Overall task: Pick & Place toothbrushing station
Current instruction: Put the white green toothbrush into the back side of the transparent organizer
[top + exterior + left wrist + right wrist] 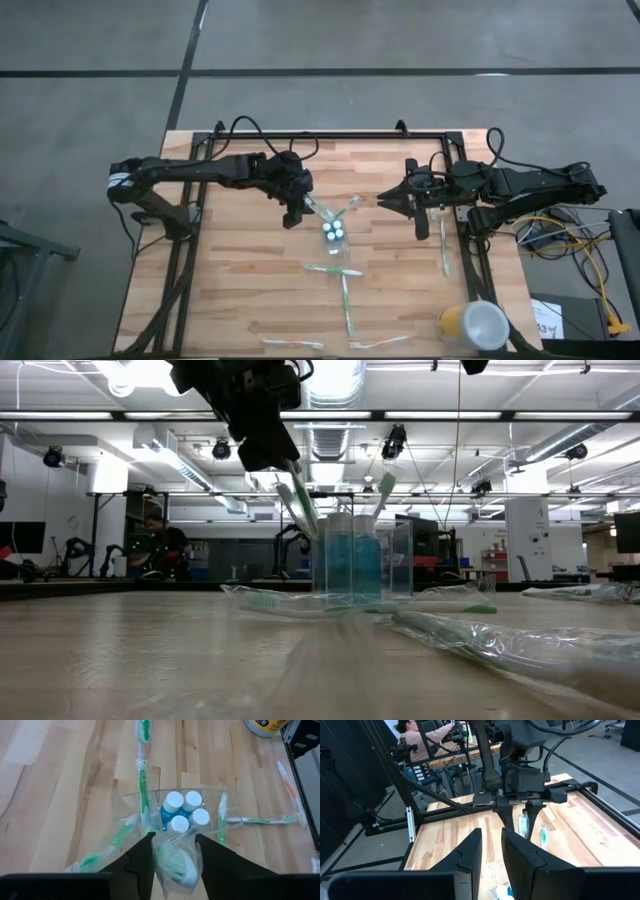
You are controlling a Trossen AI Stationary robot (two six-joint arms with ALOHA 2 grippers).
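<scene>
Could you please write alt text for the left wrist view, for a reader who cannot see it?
The left gripper hangs over a clear plastic cup holding four white-capped tubes, a wrapped toothbrush between its parted fingers. More wrapped toothbrushes lie on the wooden table.

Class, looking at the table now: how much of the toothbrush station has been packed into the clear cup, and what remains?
Done: the capped tubes and a toothbrush stand in the clear cup. In hand: the left gripper is over the cup rim with a wrapped toothbrush between its fingers. Left: several toothbrushes on the table; the right gripper waits, empty.
</scene>
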